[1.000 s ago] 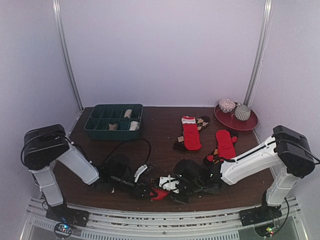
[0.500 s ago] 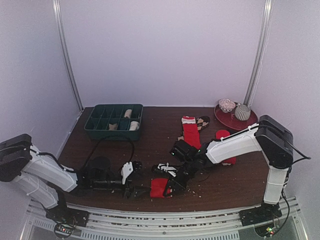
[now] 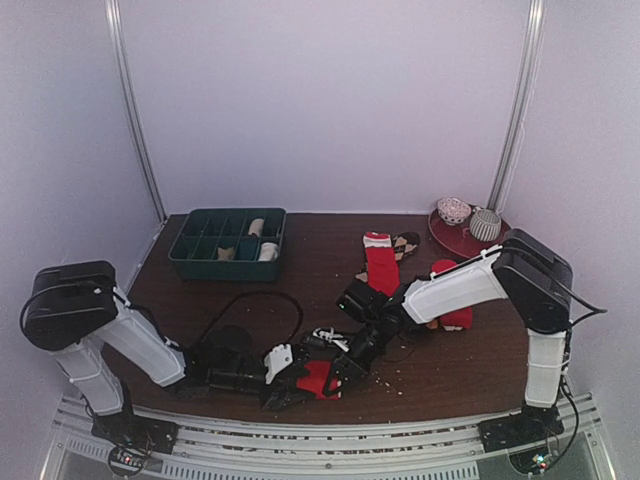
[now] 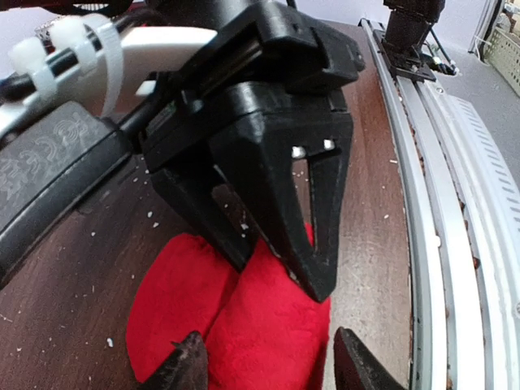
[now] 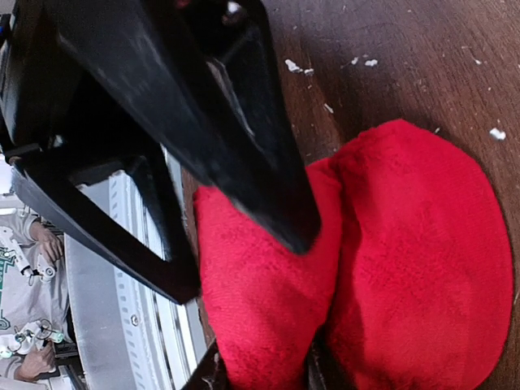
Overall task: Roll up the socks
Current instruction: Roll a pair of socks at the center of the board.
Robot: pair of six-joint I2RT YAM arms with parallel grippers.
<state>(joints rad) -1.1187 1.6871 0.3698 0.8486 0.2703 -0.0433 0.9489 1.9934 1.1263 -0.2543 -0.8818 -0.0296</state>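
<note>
A bunched red sock (image 3: 318, 378) lies near the table's front edge; it also shows in the left wrist view (image 4: 187, 301) and the right wrist view (image 5: 414, 260). My right gripper (image 3: 337, 374) (image 5: 262, 378) is shut on a fold of it. My left gripper (image 3: 292, 388) (image 4: 272, 366) is open, with its jaws on either side of the same sock's near end, facing the right gripper's fingers (image 4: 313, 244). Another red sock with a white end (image 3: 382, 268) lies on a brown diamond-patterned sock (image 3: 406, 242). A third red sock (image 3: 456, 318) is partly hidden by the right arm.
A dark green compartment tray (image 3: 200, 262) at the back left holds rolled tan socks (image 3: 258, 228). A red plate (image 3: 497, 247) with two bowls stands at the back right. White crumbs dot the brown table (image 3: 300, 270). A metal rail (image 4: 455, 244) runs along the front edge.
My left gripper pulled back left, then came right again up to the red sock. My right gripper stayed on the sock while its arm stretched out to the left.
</note>
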